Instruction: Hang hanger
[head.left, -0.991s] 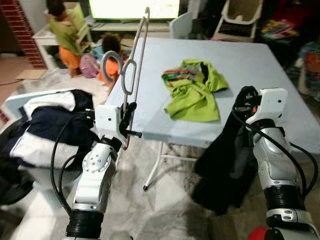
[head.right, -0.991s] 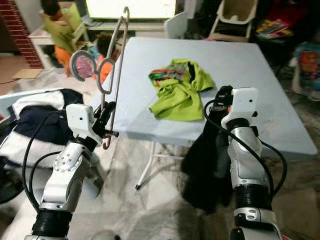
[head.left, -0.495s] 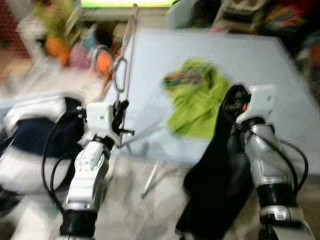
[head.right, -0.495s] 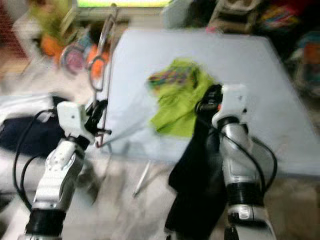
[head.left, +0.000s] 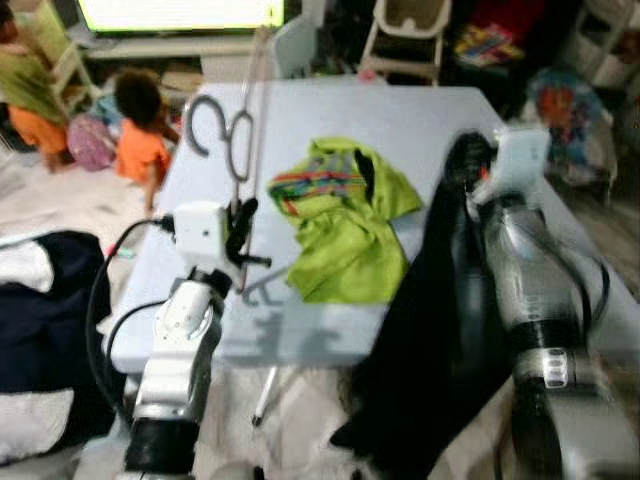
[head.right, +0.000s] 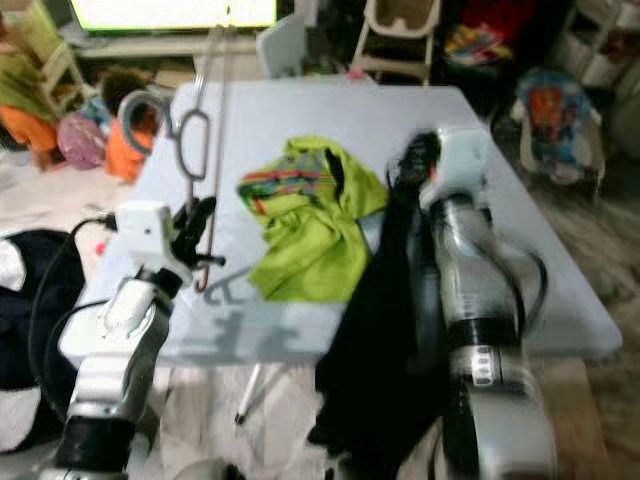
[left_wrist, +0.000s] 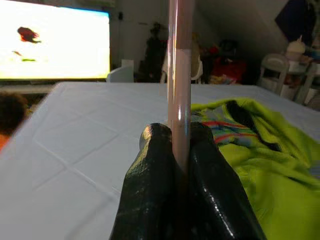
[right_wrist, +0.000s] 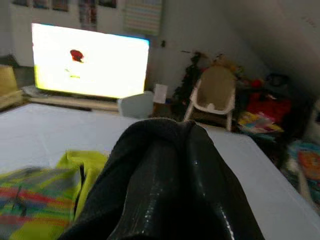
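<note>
Compared with a second earlier, the camera had swung and closed in, so the pale blue square folding table (head.left: 420, 120) sat more centrally and both arms reached over its near edge instead of hanging short of it. The left gripper (head.left: 237, 225) stayed clamped on the thin pale-pink metal hanger (head.left: 246, 150), which stood nearly upright above the table's left side, its grey hook (head.left: 200, 118) curling out to the left partway up; the left wrist view showed the glossy black fingers (left_wrist: 205, 170) pressed tight against the smooth rod (left_wrist: 179, 75). The right gripper (head.left: 462, 165) was closed on a limp black garment (head.left: 430, 340), soft and matte, which now draped over the table's front edge toward the floor. Between the arms lay a crumpled lime-green shirt with a striped multicoloured patch (head.left: 345, 225). Two people (head.left: 140, 140) sat on the floor beyond the table's left corner.
</note>
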